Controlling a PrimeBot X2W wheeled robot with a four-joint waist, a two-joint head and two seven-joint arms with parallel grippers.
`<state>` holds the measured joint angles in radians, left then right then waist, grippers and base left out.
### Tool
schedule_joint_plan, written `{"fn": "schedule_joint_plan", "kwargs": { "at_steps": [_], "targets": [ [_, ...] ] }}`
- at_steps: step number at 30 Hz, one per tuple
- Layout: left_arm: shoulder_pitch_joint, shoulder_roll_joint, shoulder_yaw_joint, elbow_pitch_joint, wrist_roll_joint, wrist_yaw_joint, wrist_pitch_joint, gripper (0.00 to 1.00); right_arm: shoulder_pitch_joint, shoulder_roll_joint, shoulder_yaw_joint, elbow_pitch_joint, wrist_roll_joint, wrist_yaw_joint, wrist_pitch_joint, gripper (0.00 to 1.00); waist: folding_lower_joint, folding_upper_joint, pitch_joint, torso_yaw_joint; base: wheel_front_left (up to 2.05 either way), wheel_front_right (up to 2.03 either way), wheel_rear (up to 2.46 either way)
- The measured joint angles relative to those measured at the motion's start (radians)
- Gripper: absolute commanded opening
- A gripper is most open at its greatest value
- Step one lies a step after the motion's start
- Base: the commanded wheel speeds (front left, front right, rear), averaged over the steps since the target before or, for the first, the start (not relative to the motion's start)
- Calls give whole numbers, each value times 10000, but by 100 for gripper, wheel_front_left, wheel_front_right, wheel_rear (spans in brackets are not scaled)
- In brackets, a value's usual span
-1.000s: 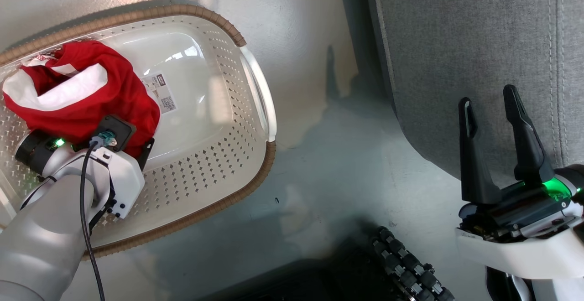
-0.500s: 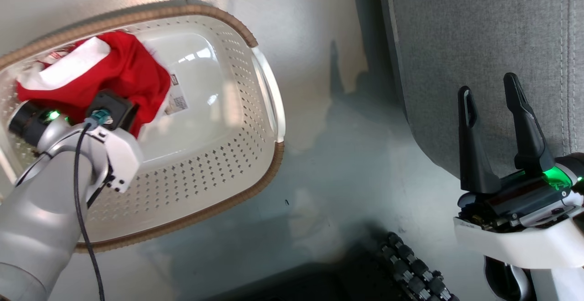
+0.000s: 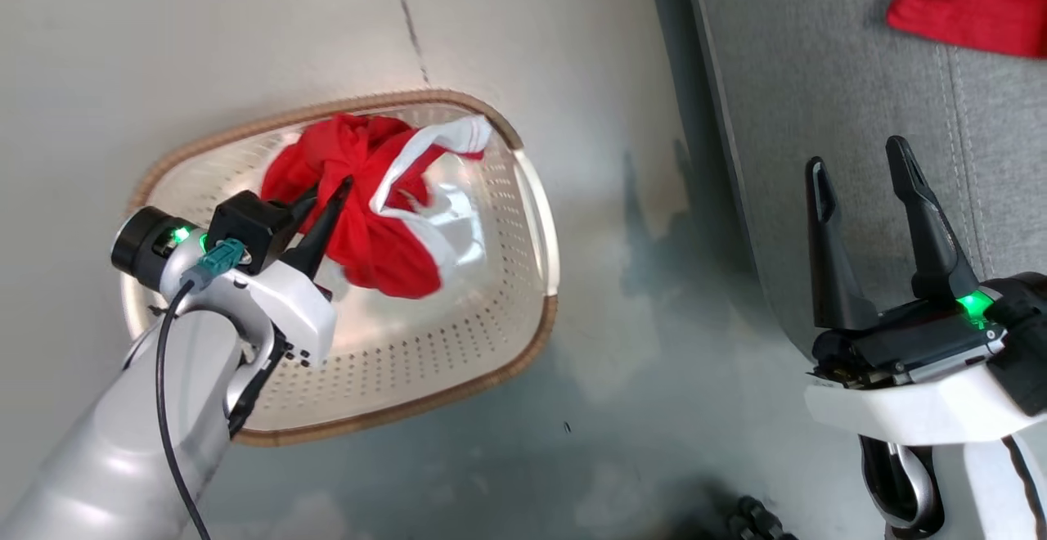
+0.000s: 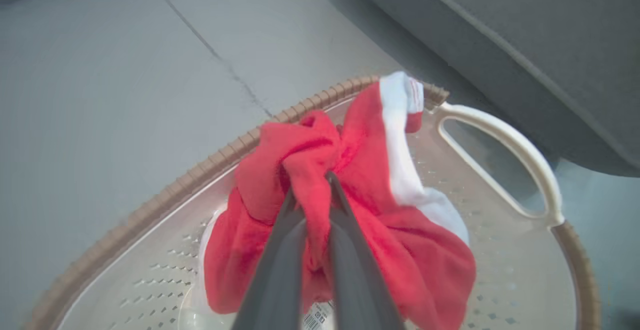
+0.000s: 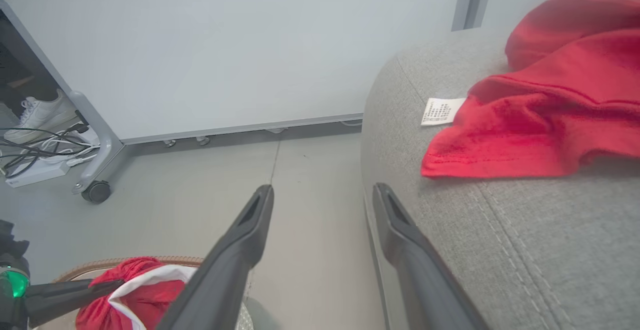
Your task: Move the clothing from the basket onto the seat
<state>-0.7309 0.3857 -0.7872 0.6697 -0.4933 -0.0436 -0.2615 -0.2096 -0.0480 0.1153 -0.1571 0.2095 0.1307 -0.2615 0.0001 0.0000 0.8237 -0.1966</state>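
Note:
A bright red piece of clothing (image 3: 368, 196) with white bands hangs bunched above the basket (image 3: 425, 352), a cream perforated tub with a brown rim. My left gripper (image 3: 331, 188) is shut on a fold of it. In the left wrist view the two fingers pinch the red cloth (image 4: 380, 170) over the inside of the basket. Another red garment (image 3: 973, 0) with a white tag (image 5: 442, 110) lies on the grey seat (image 3: 818, 74). My right gripper (image 3: 855, 155) stands open with nothing between its fingers, over the seat's near edge.
A white wheeled partition panel (image 5: 225, 45) stands behind, its caster (image 5: 96, 191) on the grey floor. Cables and a white shoe (image 5: 40, 115) lie at its left end. A strip of floor separates basket and seat.
My left gripper has shut on the red clothing and raised it off the basket bottom. The head camera has pulled back and shifted. The right gripper has stayed open.

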Motion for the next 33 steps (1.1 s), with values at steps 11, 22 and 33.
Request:
{"fn": "schedule_joint_plan", "kwargs": {
  "at_steps": [11, 22, 33],
  "targets": [
    [1811, -871, 2393, -2326, 159, -25, 0, 0, -270, 6, -121, 537, -462, 0, 903, 100, 0, 0, -1855, 1047, 0, 0, 0],
    [3405, -1967, 4288, -3793, 616, -539, -2, 0, 239, 8, -316, 796, -616, -2, 1856, 100, 0, 0, -3978, 2199, 0, 0, 0],
    [4056, -2297, 5020, -4999, 1197, -708, -2, 0, 892, 8, -341, 899, -414, -2, 2153, 100, -1, 1, -5575, 2743, 0, 0, 0]
  ]
}}
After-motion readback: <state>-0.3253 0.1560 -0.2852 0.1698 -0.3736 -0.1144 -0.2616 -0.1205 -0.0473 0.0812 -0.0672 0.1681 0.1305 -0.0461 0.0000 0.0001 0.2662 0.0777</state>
